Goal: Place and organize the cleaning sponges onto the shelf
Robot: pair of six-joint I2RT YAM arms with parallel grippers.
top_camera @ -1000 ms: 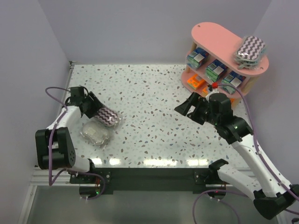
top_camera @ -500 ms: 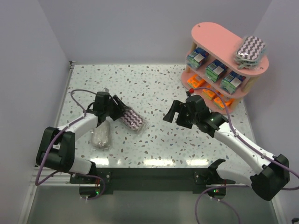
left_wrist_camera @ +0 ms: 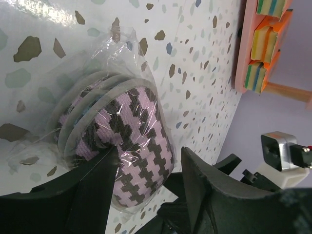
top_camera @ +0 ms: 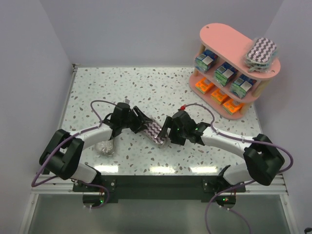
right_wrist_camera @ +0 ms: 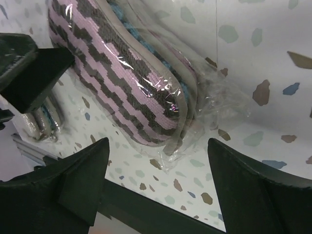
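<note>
A purple zigzag pack [top_camera: 156,131] in clear wrap lies at the table's middle front. My left gripper [top_camera: 141,126] is shut on its left end; in the left wrist view the pack [left_wrist_camera: 131,131] sits between the fingers [left_wrist_camera: 92,195]. My right gripper [top_camera: 168,132] is open at the pack's right end; in the right wrist view the pack [right_wrist_camera: 126,83] lies just beyond the spread gripper [right_wrist_camera: 157,144]. A greyish pack [top_camera: 105,145] lies front left. The pink shelf [top_camera: 224,36] stands back right with a second zigzag pack [top_camera: 262,51] on top.
Three green-and-blue packs [top_camera: 225,73] fill the shelf's middle tier and orange packs [top_camera: 217,93] the bottom tier. The greyish pack [right_wrist_camera: 41,122] also shows left in the right wrist view. The shelf's edge [left_wrist_camera: 246,48] shows top right in the left wrist view. Walls close the left, back and right.
My left gripper has carried the zigzag pack from the left side to the table's middle. My right gripper has swung left from the shelf and now meets the pack.
</note>
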